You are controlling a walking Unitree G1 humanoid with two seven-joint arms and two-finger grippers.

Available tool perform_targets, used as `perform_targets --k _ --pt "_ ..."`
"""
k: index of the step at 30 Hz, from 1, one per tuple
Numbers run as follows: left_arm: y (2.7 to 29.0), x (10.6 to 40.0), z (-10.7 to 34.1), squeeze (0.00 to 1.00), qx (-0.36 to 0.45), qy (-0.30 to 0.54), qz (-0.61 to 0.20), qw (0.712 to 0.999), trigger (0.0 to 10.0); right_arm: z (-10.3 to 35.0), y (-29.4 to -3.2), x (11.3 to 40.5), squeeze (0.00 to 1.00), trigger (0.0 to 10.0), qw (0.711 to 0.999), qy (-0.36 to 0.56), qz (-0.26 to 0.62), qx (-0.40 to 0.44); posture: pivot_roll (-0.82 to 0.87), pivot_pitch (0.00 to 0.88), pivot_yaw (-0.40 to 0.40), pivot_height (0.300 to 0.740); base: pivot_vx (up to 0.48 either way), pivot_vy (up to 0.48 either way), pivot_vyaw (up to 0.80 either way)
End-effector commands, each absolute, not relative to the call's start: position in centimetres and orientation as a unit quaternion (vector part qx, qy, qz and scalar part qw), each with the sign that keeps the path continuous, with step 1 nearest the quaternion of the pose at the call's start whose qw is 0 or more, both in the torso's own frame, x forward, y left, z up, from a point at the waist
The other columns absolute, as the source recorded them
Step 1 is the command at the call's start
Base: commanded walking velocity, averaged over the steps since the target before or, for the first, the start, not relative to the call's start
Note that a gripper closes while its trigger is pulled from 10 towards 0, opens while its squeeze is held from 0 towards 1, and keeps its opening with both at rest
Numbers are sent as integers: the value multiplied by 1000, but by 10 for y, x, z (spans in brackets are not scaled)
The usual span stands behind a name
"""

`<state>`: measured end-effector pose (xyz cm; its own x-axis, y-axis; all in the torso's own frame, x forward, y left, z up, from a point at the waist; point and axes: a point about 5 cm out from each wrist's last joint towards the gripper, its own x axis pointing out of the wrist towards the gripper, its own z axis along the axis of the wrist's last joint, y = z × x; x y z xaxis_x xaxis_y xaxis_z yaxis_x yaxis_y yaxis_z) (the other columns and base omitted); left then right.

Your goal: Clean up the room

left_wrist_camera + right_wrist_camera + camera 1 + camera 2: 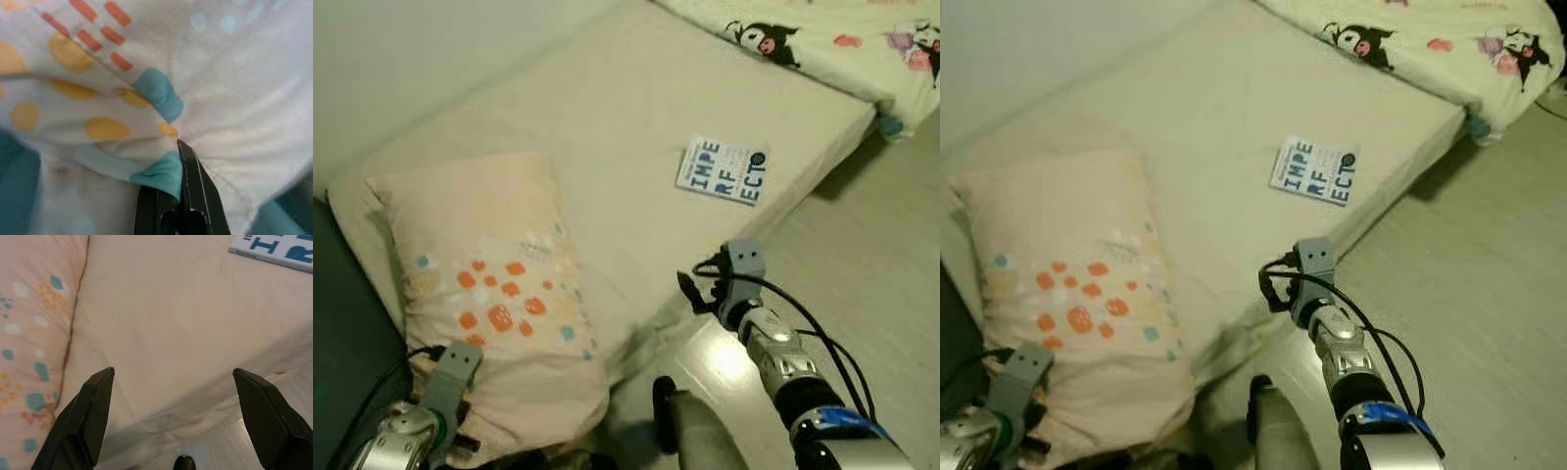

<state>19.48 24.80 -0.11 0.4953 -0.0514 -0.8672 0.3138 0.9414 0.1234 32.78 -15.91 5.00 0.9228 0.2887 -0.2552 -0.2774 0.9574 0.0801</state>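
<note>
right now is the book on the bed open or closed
Closed. The book lies flat on the bed, front cover up with its big blue letters showing, no pages spread.

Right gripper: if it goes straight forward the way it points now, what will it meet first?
Most likely the bare cream mattress. The open right gripper points at its edge, between the pillow and the book. Neither lies in that line, though depth is uncertain.

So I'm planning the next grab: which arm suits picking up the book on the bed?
Right. The right pincer is open and hovers at the mattress edge, facing the book. The left pincer is shut on the pillow.
</note>
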Motion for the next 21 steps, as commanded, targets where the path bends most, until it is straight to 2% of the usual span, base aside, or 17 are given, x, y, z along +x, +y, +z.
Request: perform_targets --k 1,3,8,10,13,15,21 --pt "236 177 -2 0 106 530 -168 825 0 41 -157 323 0 10000 978 148 147 26 -138 168 144 695 0 0 0" --pt "219 173 11 0 73 531 -224 814 0 41 -157 322 0 10000 978 148 147 27 -140 171 144 695 0 0 0" --pt "203 168 23 0 42 521 -282 804 0 40 -157 321 0 10000 978 148 147 27 -141 174 143 695 0 0 0" --pt "177 166 44 0 -8 489 -355 797 0 39 -158 320 0 10000 978 149 146 27 -142 178 144 695 0 0 0" --pt "163 167 54 0 -29 470 -385 794 0 39 -159 320 0 10000 978 149 145 27 -144 180 146 695 0 0 0" --pt "160 169 54 0 -29 467 -381 798 0 39 -159 320 0 10000 978 149 144 27 -147 180 146 695 0 0 0" --pt "147 169 48 0 -42 477 -391 786 0 37 -160 319 0 10000 978 150 143 26 -154 184 147 695 0 0 0"
